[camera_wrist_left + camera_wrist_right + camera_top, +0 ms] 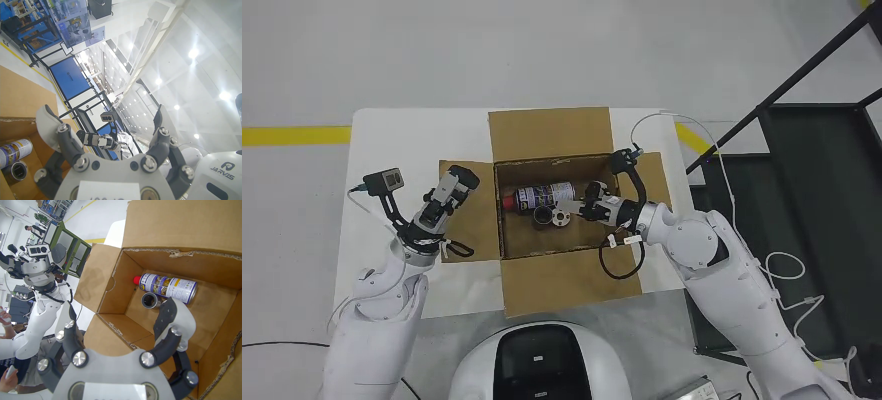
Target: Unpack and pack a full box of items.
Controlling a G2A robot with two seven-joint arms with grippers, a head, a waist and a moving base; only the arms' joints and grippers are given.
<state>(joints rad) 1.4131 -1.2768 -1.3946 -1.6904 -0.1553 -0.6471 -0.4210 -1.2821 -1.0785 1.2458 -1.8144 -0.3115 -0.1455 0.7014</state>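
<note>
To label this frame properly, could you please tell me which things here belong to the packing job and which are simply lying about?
Job: cardboard box; spray can and small metal cylinder inside it; open right gripper over the box; open left gripper beside it.
Lying about: table, white cable, black rack, yellow floor line.

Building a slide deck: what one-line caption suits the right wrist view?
Open right gripper over a cardboard box holding a spray can and a small metal cylinder.

Right gripper (119,306) spread wide; past one jaw, in the cardboard box (208,264), a spray can (168,288) lies beside a tin (150,300).
</note>
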